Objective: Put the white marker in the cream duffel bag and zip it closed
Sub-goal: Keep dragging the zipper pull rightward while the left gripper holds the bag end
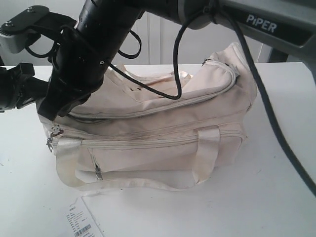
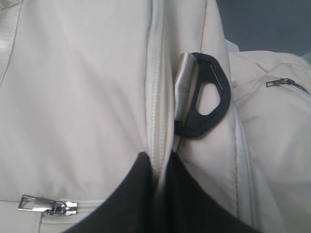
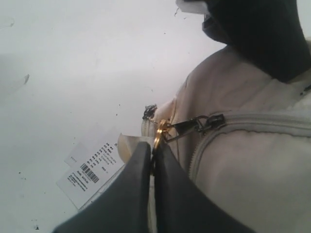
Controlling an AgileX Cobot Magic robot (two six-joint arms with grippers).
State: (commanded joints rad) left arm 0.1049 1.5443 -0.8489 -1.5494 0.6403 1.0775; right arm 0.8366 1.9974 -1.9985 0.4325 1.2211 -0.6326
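Note:
The cream duffel bag [image 1: 158, 133] lies on the white table [image 1: 276, 197], and its top zip looks open along the length I can see. The white marker is out of view in every frame. My right arm [image 1: 84, 54] reaches across to the bag's left end. There the right gripper [image 3: 153, 148] is shut on the gold ring charm [image 3: 161, 133], which hangs from the top zipper's pull [image 3: 194, 125]. My left gripper [image 2: 158, 162] is shut on a fold of the bag's fabric [image 2: 87, 97] along a zip seam [image 2: 156, 97].
A white barcoded paper tag [image 1: 81, 222] [image 3: 92, 172] lies on the table in front of the bag's left end. A black D-ring with grey webbing [image 2: 201, 97] sits beside the pinched seam. A silver pocket zip pull [image 2: 43, 206] is close by. A black cable [image 1: 276, 123] crosses the right side.

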